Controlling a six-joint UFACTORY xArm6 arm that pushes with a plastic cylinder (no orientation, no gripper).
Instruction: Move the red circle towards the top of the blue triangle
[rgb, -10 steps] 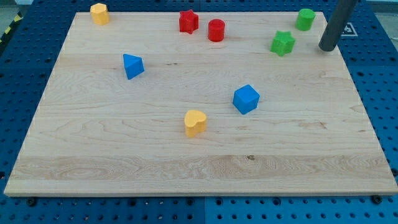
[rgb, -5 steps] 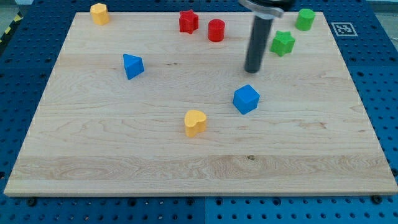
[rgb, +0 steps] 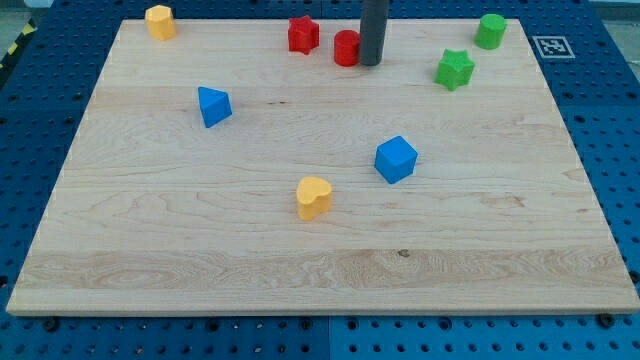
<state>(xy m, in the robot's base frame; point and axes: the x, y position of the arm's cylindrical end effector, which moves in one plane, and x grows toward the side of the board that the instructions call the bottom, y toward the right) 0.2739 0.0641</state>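
The red circle (rgb: 345, 48) stands near the board's top edge, a little right of the middle. My tip (rgb: 370, 63) is right against its right side, and the rod hides part of it. The blue triangle (rgb: 213, 105) lies well to the left and lower down. The wooden board (rgb: 300, 260) carries all the blocks.
A red star (rgb: 303, 34) sits just left of the red circle. A yellow block (rgb: 159, 20) is at the top left. A green star (rgb: 455, 69) and a green cylinder (rgb: 490, 30) are at the top right. A blue cube (rgb: 396, 159) and a yellow heart (rgb: 314, 197) lie mid-board.
My tip has swept from the board's right edge leftward, dipped toward the blue cube, then moved up to the red circle's right side. No block has visibly moved.
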